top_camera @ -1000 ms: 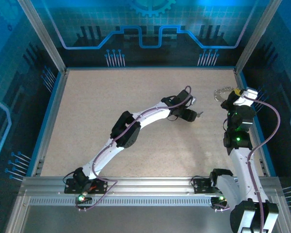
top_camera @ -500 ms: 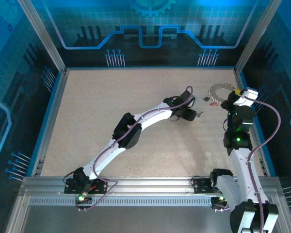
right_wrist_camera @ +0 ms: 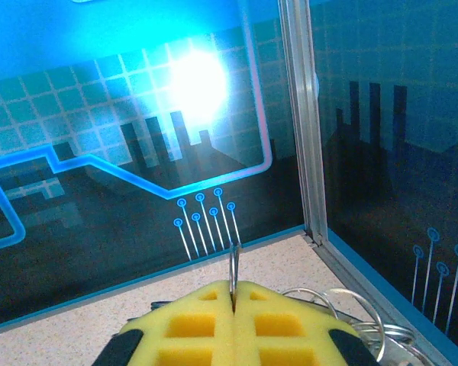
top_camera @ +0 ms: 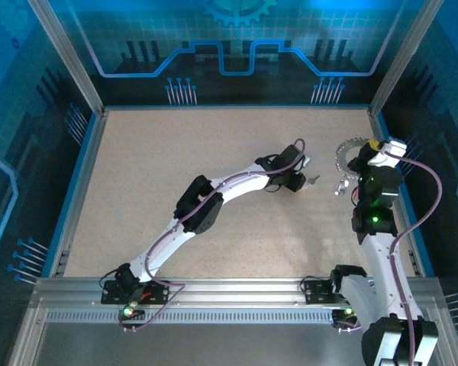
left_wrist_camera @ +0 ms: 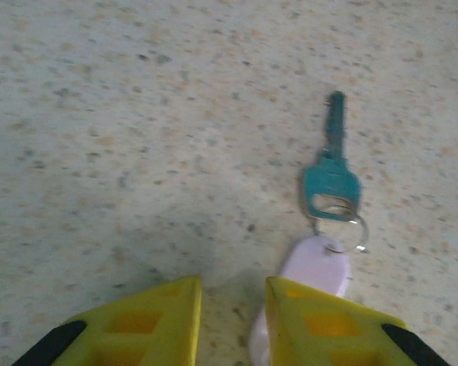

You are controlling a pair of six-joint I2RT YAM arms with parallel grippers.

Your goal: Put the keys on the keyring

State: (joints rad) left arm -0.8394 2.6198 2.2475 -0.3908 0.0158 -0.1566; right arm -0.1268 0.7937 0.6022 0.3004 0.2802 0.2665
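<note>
A teal key (left_wrist_camera: 332, 179) lies flat on the speckled table, joined by a small wire ring (left_wrist_camera: 353, 233) to a pale lilac tag (left_wrist_camera: 317, 263). My left gripper (left_wrist_camera: 233, 286) hovers just short of it, jaws a little apart, the tag's near end beside the right finger (left_wrist_camera: 320, 320). From above, the left gripper (top_camera: 296, 181) is just left of that key (top_camera: 313, 181). My right gripper (top_camera: 366, 156) is raised at the right and shut on the keyring (right_wrist_camera: 233, 267), whose thin metal edge pokes up between the pads. The keys (top_camera: 343, 149) fan in a jagged arc, a few dangling (top_camera: 340, 187).
The blue-rimmed right wall (top_camera: 401, 191) and its corner post (right_wrist_camera: 301, 122) are close to the right gripper. More wire loops (right_wrist_camera: 355, 309) show at the right of its pads. Open speckled table (top_camera: 175, 152) spreads to the left and back.
The left jaws have narrowed, with that gripper still by the teal key. The key bunch held by the right gripper has swung, and some keys now hang lower.
</note>
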